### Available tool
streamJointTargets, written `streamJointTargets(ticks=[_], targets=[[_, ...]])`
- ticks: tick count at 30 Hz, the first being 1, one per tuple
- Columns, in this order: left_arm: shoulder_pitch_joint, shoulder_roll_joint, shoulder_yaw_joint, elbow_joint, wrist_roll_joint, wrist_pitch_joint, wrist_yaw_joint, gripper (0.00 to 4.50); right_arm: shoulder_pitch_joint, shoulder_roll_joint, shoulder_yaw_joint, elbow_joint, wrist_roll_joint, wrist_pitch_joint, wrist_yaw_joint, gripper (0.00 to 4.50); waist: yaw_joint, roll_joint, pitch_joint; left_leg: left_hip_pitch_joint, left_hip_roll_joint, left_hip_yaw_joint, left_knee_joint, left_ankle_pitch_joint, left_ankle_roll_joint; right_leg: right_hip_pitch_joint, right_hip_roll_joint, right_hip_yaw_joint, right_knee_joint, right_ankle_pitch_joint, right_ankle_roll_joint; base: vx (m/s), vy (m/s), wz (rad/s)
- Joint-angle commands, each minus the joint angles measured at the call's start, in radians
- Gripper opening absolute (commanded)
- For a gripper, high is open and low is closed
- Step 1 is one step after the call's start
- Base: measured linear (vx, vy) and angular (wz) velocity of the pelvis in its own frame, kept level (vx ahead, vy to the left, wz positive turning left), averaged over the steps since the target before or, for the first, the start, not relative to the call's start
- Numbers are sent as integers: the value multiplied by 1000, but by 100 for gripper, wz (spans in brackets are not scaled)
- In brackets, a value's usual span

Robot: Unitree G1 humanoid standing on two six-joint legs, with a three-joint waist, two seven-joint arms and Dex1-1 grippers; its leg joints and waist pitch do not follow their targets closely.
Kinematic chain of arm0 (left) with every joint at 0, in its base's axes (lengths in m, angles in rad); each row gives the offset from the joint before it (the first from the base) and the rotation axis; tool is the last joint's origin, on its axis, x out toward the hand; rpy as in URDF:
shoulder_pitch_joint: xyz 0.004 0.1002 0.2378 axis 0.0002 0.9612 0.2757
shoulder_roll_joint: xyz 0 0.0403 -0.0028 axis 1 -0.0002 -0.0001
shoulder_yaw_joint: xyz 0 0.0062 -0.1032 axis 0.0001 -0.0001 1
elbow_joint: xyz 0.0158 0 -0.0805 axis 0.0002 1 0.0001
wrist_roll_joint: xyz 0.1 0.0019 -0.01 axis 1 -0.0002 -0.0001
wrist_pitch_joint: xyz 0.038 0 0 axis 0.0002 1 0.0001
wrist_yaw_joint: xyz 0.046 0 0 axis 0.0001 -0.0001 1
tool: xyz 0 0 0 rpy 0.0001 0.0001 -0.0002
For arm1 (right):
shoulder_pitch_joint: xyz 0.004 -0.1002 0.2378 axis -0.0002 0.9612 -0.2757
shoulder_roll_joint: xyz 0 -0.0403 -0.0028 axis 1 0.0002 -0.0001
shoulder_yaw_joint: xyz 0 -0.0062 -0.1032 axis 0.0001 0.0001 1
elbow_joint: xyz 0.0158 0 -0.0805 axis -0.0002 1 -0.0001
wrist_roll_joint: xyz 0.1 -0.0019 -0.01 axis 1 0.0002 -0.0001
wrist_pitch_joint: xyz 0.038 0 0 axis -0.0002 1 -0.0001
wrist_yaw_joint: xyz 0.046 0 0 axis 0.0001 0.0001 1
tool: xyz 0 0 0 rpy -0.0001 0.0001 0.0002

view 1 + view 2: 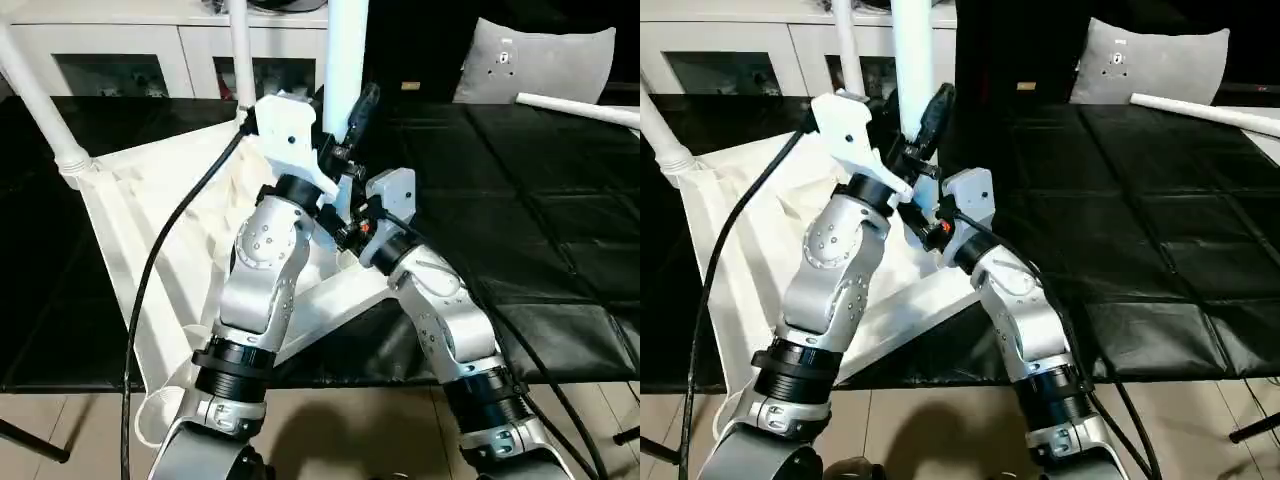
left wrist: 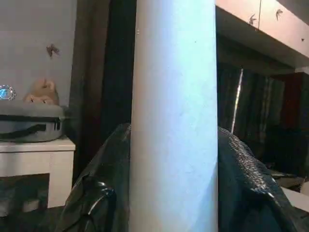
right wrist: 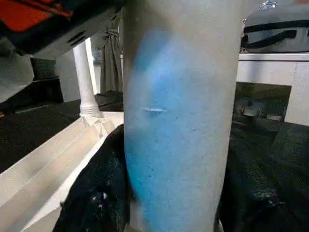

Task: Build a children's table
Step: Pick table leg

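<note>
2 tools are set on 1 upright leg (image 1: 346,50) near the middle of the inverted tabletop (image 1: 150,230), which lies ribbed side up on the black-covered table (image 1: 520,180). Left tool (image 2: 174,193) is seen with a black finger (image 2: 96,193) on each side of the tube, pinching it. Right tool (image 3: 169,193) is likewise clamped on the same leg lower down, black pads against both sides.

2 more legs already stand in corner sockets: 1 at the left corner (image 1: 35,95), 1 at the far corner (image 1: 240,60). The 4th leg (image 1: 580,108) lies loose at the table's far right, well apart from the tabletop.

Step in hand is judged as passing the 3rd leg from the right tool to the left, its foot hidden behind the wrists. Whether the leg foot is home in a socket cannot be told.

To do it well: the leg is to be kept plumb, with both grips held firm so the tube is not let slip. For seating, pressure is to be applied straight down the axis, not sideways, since the tabletop is light and may slide or tip on the cloth. Release is best made 1 tool at a time, upper one last.
</note>
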Motion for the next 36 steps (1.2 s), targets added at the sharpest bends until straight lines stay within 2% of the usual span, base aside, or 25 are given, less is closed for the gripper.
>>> streamJointTargets(ticks=[1,5,6,8,9,11,12,16,20,21,22,23,24,29,31,32,33,36], targets=[[-12,-11,5,13,5,-6,20,184,3,0,2,-6,-12,-9,-14,193,-3,8,-73,16,46,-18,-75,-214,1,51,-60,39,-66,-100,-172,0,0,0],[-13,-10,10,19,5,-5,24,183,0,-2,-2,3,-16,5,-10,193,-2,6,-72,16,47,-18,-76,-224,0,51,-61,39,-66,-112,-174,0,0,0],[-15,-9,16,24,1,-3,26,183,-3,-7,-1,11,-25,-1,-12,228,-2,4,-72,16,47,-18,-76,-224,0,51,-61,39,-66,-113,-174,0,0,0],[-20,-5,32,34,-4,1,38,183,-10,-12,-7,30,-31,-19,-15,263,-2,4,-72,15,46,-18,-77,-223,0,51,-61,39,-66,-116,-175,0,0,0],[-26,5,49,45,-6,7,47,183,-5,-13,-20,17,30,20,42,265,-2,4,-72,16,45,-17,-76,-226,1,52,-61,39,-66,-114,-175,0,0,0],[-28,9,53,49,-6,8,49,183,-4,-16,-23,13,43,26,55,272,-1,5,-73,16,47,-19,-76,-229,8,52,-62,39,-67,-114,-175,0,0,0],[-31,15,59,54,-8,9,49,183,-4,-17,-29,9,58,33,66,300,-1,5,-73,16,47,-19,-76,-223,11,53,-62,39,-65,-104,-177,0,0,0],[-61,52,112,88,-42,32,48,182,13,-62,-62,-35,120,86,125,319,2,6,-75,17,46,-19,-73,-195,18,54,-61,38,-60,-65,-186,0,0,0],[-94,67,171,107,-160,102,-6,182,21,-114,-117,-65,179,146,162,344,6,3,-75,17,44,-17,-71,-181,19,56,-62,37,-59,-60,-198,0,0,0],[-94,67,171,107,-160,102,-6,182,21,-114,-117,-65,179,146,162,363,9,4,-76,18,44,-16,-69,-172,23,54,-61,37,-57,-54,-210,0,0,0],[-99,71,185,106,-199,138,-32,182,17,-126,-150,-65,204,168,154,375,9,2,-77,17,43,-16,-68,-166,25,55,-61,37,-56,-49,-211,0,0,0],[-105,84,200,102,-257,199,-82,182,6,-153,-207,-61,261,221,152,381,10,3,-76,18,41,-14,-67,-157,30,55,-62,37,-57,-58,-220,0,0,0],[-103,95,198,99,-283,244,-115,182,5,-175,-221,-65,283,247,169,385,12,2,-78,19,41,-14,-66,-154,31,55,-61,36,-55,-59,-225,0,0,0],[-106,106,221,111,-351,320,-162,182,2,-236,-254,-71,335,330,212,427,12,1,-76,14,40,-13,-65,-146,35,60,-62,35,-59,-78,-225,0,0,0],[-107,117,226,104,-399,366,-201,182,-4,-262,-276,-74,371,376,243,427,10,-1,-77,15,38,-13,-64,-144,38,61,-62,33,-60,-85,-228,0,0,0],[-107,117,226,104,-399,366,-201,182,-4,-262,-276,-74,371,376,243,436,10,-1,-76,15,39,-12,-64,-143,39,60,-62,33,-61,-88,-229,0,0,0],[-107,118,234,94,-436,403,-218,182,-9,-276,-283,-76,389,396,263,449,10,1,-77,15,40,-13,-63,-144,38,59,-62,33,-61,-94,-229,0,0,0],[-103,120,234,68,-488,467,-254,182,-16,-297,-281,-77,416,433,289,450,11,0,-77,16,40,-12,-63,-139,39,59,-62,32,-60,-95,-239,0,0,0]])
